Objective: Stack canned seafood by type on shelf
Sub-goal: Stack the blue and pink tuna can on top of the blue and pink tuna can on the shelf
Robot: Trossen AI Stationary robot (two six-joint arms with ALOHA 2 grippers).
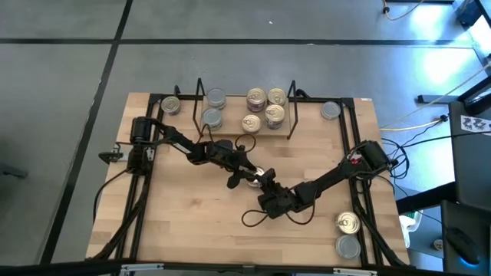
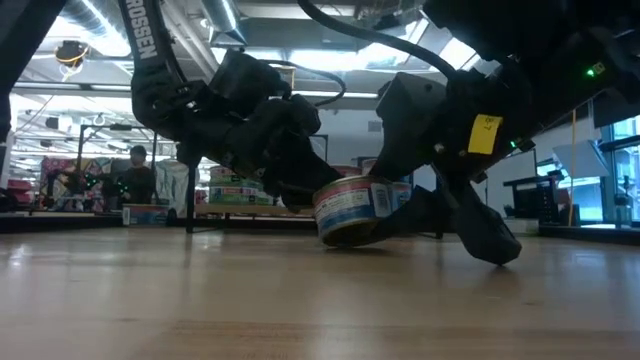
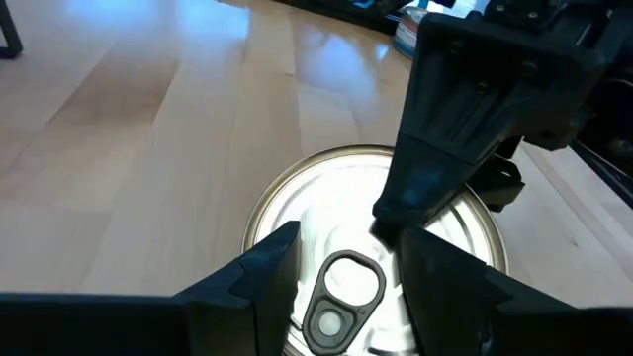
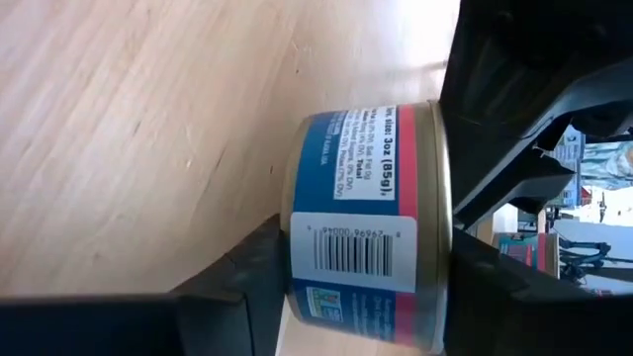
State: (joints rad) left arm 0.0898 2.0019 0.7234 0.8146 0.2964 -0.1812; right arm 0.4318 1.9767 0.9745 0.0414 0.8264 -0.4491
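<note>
A short round tin (image 2: 362, 208) with a blue and pink label and a pull-tab top (image 3: 341, 287) sits mid-table between both grippers. My right gripper (image 4: 366, 277) (image 1: 262, 185) is shut on it. My left gripper (image 3: 348, 247) (image 1: 243, 172) faces the tin's top, fingers slightly open, with the pull tab showing in the gap. The shelf (image 1: 230, 130) stands at the far edge. It holds two grey-topped tins (image 1: 214, 108) on its left and several gold-topped tins (image 1: 265, 109) on its right. My right gripper pinches the tin across its two flat ends, one finger (image 3: 425, 168) on the pull-tab top (image 3: 450, 232), the other (image 4: 252, 272) on the bottom. The fingers come in low from the table's right near side. The tin is tilted, label side (image 4: 361, 198) outward, low over the table. My left gripper: whether its fingertips touch the tin's top I cannot tell.
Loose tins lie on the tabletop: a gold-topped one (image 1: 170, 106) left of the shelf, a grey one (image 1: 331, 110) right of it, and a gold (image 1: 348, 223) and a grey one (image 1: 348, 246) at the near right corner. A cable loop (image 1: 253, 217) lies near the right gripper.
</note>
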